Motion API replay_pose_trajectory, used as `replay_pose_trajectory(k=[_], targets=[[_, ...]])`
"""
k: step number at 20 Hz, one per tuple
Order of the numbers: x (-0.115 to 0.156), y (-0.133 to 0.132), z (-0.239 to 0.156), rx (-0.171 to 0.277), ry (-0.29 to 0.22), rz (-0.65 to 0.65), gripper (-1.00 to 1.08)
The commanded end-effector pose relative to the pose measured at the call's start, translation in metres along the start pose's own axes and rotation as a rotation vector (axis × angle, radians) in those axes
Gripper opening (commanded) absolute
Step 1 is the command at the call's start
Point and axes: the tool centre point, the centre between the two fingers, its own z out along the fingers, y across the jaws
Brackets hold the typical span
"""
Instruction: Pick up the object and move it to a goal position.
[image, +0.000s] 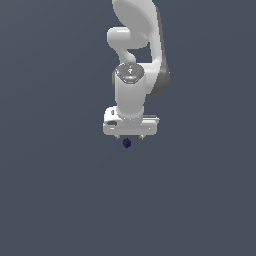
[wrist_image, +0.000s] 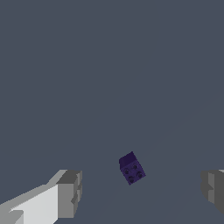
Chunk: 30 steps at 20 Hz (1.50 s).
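Observation:
The object (image: 127, 143) is a tiny dark purple-blue lump on the grey floor, just below the white gripper (image: 129, 137) in the exterior view. In the wrist view it shows as a small purple block (wrist_image: 131, 168) with several dark round dimples on one face. It lies between the two grey fingertips (wrist_image: 70, 192), apart from both. The gripper (wrist_image: 142, 190) is open wide and holds nothing. The second fingertip shows only at the frame's edge.
The white arm (image: 135, 55) rises above the gripper toward the top of the exterior view. A plain grey floor (image: 60, 190) lies all around. No goal marker shows.

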Motion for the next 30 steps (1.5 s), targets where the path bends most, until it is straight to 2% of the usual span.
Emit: replay_pose_trajectory(k=[1, 9, 17, 24, 30], targets=[[0.0, 0.0, 0.0, 0.0, 0.0, 0.0, 1.0], [0.001, 0.027, -0.006, 0.005, -0.004, 0.037, 1.0], [-0.001, 0.027, -0.002, 0.004, -0.003, 0.018, 1.0], [-0.008, 0.026, 0.014, -0.002, -0.002, -0.076, 1.0], [-0.021, 0.024, 0.038, -0.007, 0.0, -0.217, 1.0]])
